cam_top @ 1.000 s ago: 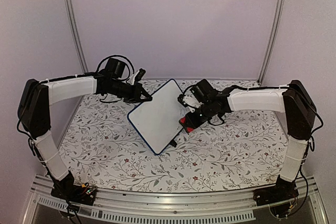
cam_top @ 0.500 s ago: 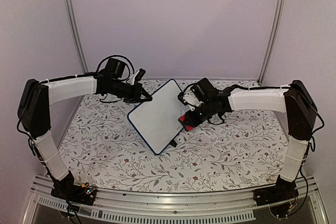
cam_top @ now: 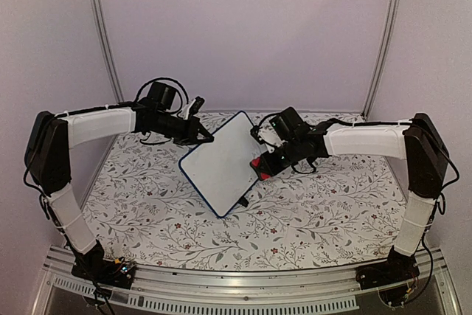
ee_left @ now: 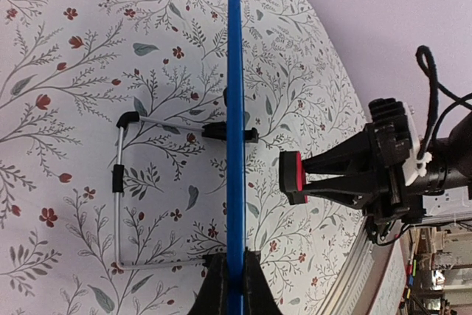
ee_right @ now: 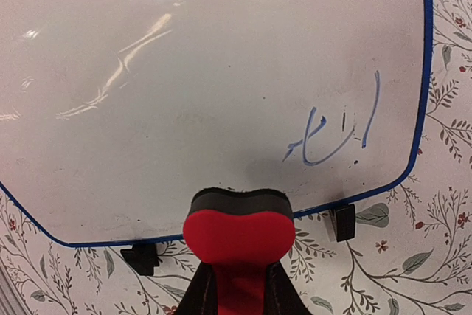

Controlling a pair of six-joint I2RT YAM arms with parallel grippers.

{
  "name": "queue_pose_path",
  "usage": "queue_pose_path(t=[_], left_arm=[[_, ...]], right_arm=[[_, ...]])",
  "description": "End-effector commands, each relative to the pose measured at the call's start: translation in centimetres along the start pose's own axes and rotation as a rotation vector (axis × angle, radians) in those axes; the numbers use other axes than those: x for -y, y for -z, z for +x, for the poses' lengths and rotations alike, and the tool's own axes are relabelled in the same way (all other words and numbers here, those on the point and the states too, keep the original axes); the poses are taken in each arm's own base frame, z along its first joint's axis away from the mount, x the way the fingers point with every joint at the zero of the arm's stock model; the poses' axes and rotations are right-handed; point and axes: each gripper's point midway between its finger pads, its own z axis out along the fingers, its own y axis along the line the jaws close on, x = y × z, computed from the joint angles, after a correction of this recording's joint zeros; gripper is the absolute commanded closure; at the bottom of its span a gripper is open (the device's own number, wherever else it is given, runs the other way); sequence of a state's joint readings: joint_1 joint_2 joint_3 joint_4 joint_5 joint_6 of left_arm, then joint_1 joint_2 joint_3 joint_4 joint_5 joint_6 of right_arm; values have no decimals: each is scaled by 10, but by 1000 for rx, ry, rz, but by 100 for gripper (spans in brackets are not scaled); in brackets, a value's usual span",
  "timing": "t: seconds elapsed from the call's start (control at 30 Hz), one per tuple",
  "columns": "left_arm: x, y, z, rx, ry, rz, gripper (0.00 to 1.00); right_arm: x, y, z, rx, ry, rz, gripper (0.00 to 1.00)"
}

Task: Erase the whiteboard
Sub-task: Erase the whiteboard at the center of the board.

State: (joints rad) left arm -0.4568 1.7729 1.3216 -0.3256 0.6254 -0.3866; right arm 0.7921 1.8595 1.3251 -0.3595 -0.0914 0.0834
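The whiteboard [cam_top: 220, 164] stands tilted on the table, with a blue frame and two black feet [ee_right: 342, 221]. Blue handwriting [ee_right: 335, 134] sits at its lower right in the right wrist view. My left gripper [cam_top: 207, 138] is shut on the board's upper edge; in the left wrist view the board [ee_left: 234, 108] shows edge-on between the fingertips of that gripper [ee_left: 234, 277]. My right gripper [ee_right: 238, 279] is shut on a red eraser [ee_right: 237, 226] with a dark felt face. The eraser [ee_left: 293, 177] hovers a short gap in front of the board's lower edge, left of the writing.
A bent wire stand [ee_left: 122, 204] props the board from behind. The floral tablecloth [cam_top: 310, 212] covers the table. Upright metal posts [cam_top: 103, 42] stand at the back corners and a rail [cam_top: 243, 285] runs along the near edge.
My right gripper has shifted slightly up and toward the board with the eraser. The left gripper and the board have stayed put.
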Motion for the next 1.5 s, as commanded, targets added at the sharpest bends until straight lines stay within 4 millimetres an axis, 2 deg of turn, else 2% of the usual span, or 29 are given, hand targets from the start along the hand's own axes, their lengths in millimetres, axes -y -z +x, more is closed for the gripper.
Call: queue_pose_path(t=[0.0, 0.4, 0.9, 1.07, 1.3, 1.47], left_arm=[[13, 10, -6, 26, -33, 43, 99], [17, 13, -8, 35, -43, 42, 99], [16, 12, -6, 30, -39, 47, 99], [17, 12, -7, 29, -40, 50, 99], [20, 15, -8, 37, -49, 50, 99], [21, 16, -9, 36, -48, 57, 99]], right_arm=[[-7, 10, -22, 70, 3, -13, 97], [2, 16, -24, 87, 1, 10, 97], [11, 12, -22, 93, -32, -6, 97], [20, 14, -21, 80, -48, -7, 97], [34, 11, -39, 61, -63, 4, 97], [41, 0, -39, 22, -80, 14, 97]])
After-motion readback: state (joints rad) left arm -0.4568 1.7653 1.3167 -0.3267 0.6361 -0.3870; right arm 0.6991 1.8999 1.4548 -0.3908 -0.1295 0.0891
